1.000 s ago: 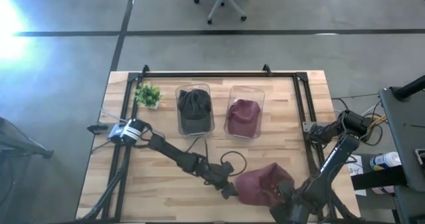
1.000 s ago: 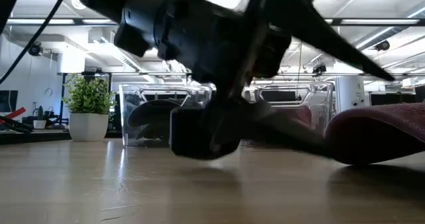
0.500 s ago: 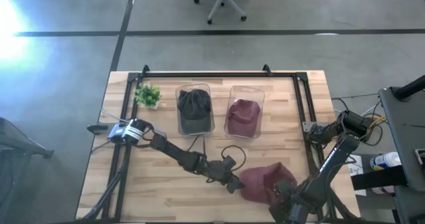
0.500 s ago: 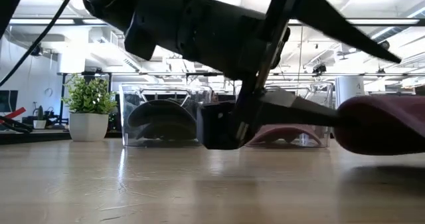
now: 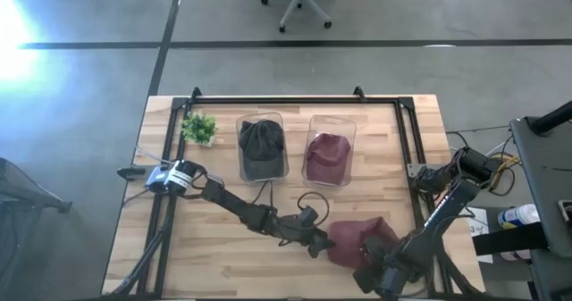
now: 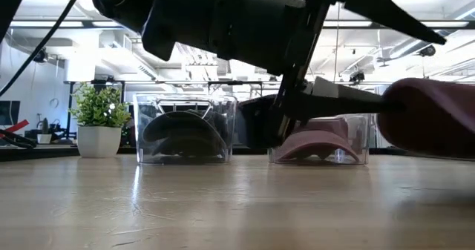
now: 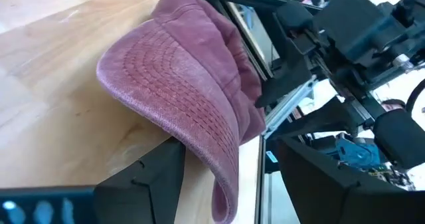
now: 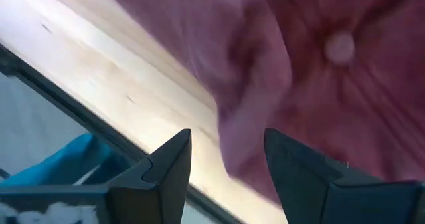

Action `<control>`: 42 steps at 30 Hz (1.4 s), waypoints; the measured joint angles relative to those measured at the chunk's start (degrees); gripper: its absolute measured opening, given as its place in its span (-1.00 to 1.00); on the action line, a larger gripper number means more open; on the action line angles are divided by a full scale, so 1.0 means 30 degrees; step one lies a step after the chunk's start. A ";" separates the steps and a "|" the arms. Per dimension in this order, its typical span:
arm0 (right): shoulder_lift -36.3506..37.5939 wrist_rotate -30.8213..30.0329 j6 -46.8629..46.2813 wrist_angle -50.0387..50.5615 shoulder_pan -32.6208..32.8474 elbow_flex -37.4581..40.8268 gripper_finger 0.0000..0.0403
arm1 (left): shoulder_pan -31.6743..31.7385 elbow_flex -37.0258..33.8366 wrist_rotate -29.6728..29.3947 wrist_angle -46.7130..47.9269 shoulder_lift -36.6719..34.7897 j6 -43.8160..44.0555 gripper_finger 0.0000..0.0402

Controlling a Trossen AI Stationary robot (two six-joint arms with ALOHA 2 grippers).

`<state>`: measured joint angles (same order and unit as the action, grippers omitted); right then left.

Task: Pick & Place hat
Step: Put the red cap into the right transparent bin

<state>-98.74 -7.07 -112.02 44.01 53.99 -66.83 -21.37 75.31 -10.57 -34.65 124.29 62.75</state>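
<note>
A maroon hat [image 5: 362,238] is at the near right of the table, close to the black rail. In the low view the hat [image 6: 434,124] is raised off the tabletop. My left gripper [image 5: 320,241] reaches nearly level from the table's left and is open. The hat's brim [image 7: 199,117] curves down between its two fingers. My right gripper [image 5: 375,263] points down on the hat's crown from the near side. It is part open around a fold of the crown cloth, beside the top button [image 8: 340,46]. My left gripper has the brim's edge [image 7: 226,184] hanging between its spread fingers, which come level from the table's left. Whether a finger [image 6: 345,96] touches the brim's underside, I cannot tell. My right gripper has a fold of the crown cloth [image 8: 242,147] between its two parted fingers from above, pointing down. Below it the hat sits off the table.
Two clear bins stand at the far middle, one [image 5: 262,149] holding a dark hat and one [image 5: 328,158] holding a maroon hat. A small potted plant [image 5: 198,127] stands to their left. A black frame rail [image 5: 409,167] runs along the right side. Bare wood lies at the near left.
My left gripper has tipped its fingers upward and edged toward the hat, staying open. The hat, which lay on the table, has come up off it on the side toward the left gripper. My right gripper has shifted a little toward the table's left with the crown.
</note>
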 joint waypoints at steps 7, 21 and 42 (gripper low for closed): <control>0.0007 -0.0987 0.2740 -0.0623 -0.1511 -0.0051 -0.08 | 0.0000 0.0168 0.0103 -0.0406 0.0000 0.0053 0.00; 0.0182 -0.2829 0.6202 -0.1359 -0.2518 -0.0845 -0.08 | -0.0007 0.0168 -0.0617 0.0114 0.0000 -0.1265 -0.13; 0.0180 -0.5969 -0.1829 0.9885 0.2134 -0.6955 -0.08 | -0.0327 0.0138 -0.0817 0.0524 -0.3402 -0.4721 -0.97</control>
<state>-98.20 -24.98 -117.51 73.66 60.40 -87.69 -22.35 75.72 -13.02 -33.08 114.08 48.59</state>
